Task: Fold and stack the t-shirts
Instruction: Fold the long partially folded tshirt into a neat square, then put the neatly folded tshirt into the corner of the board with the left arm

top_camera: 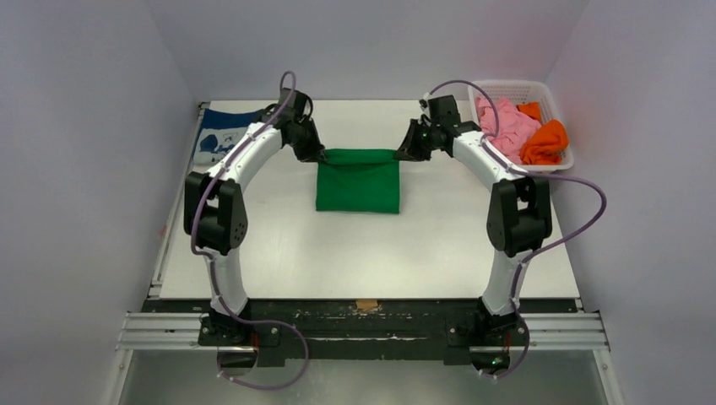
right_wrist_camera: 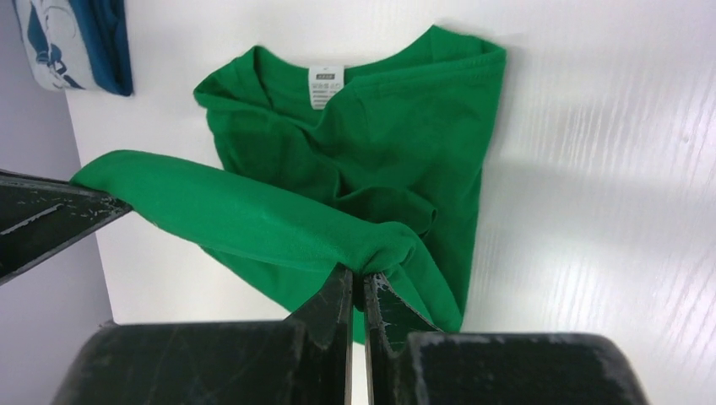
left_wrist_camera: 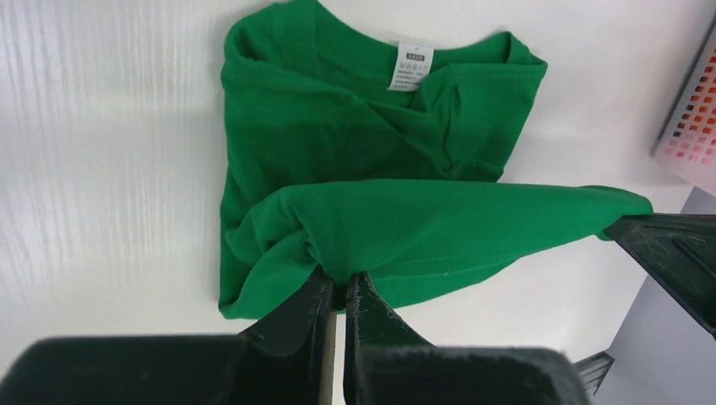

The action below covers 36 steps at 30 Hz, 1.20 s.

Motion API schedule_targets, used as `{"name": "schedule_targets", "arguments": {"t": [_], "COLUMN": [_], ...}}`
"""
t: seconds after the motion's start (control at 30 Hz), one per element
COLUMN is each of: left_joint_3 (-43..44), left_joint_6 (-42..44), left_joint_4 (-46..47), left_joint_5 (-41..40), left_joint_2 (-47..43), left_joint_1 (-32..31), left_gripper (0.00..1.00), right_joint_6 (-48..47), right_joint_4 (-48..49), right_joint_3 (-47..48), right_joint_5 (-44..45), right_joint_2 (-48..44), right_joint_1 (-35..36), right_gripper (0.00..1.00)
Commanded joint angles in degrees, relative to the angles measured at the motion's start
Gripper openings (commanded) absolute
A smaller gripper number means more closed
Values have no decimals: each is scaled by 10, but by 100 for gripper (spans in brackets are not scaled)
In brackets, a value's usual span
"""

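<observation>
A bright green t-shirt (top_camera: 358,181) lies partly folded in the middle of the table, its far edge lifted and stretched between both grippers. My left gripper (top_camera: 319,155) is shut on the far left corner of that edge; in the left wrist view the cloth (left_wrist_camera: 422,228) bunches at the pinched left gripper (left_wrist_camera: 341,283). My right gripper (top_camera: 400,154) is shut on the far right corner, where the green t-shirt (right_wrist_camera: 371,152) gathers at the right gripper (right_wrist_camera: 359,274). The collar label (left_wrist_camera: 409,64) faces up. A navy blue t-shirt with a white print (top_camera: 218,135) lies at the far left.
A white basket (top_camera: 540,89) at the far right corner holds a pink shirt (top_camera: 507,122) and an orange shirt (top_camera: 547,139). White table surface (top_camera: 371,253) stretches toward the arm bases. Grey walls close in on the left, right and back.
</observation>
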Motion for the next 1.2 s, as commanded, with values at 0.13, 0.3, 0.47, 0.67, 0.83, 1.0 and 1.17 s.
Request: {"name": "schedule_targets", "arguments": {"t": [0.13,0.3,0.47,0.67,0.83,1.0,1.17], "left_joint_3": [99,225,266,110,71,74,82], "left_joint_6": [12,17,26,35,53,48,17], "left_joint_4": [-9,-51,-52,19,12,17,38], "left_joint_5": [26,57,90,129,135,138,146], "left_joint_2": [86,175,172,106,129,161,192], "left_joint_1": [28,46,56,56,54,44,37], "left_gripper": [0,44,99,100,100,98,95], "right_joint_6": [-7,0,-2,-3,-15,-14,-15], "right_joint_4": [5,24,-1,52,78,90,85], "right_joint_3": [105,180,273,112,-6,-75,-104], "right_joint_5": [0,-8,-13,-23,-6,9,20], "right_joint_2": [96,167,199,108,26,-35,-80], "right_joint_1": [-24,-33,-36,-36,-36,-36,-39], "right_gripper": [0,44,79,81,87,88,88]}}
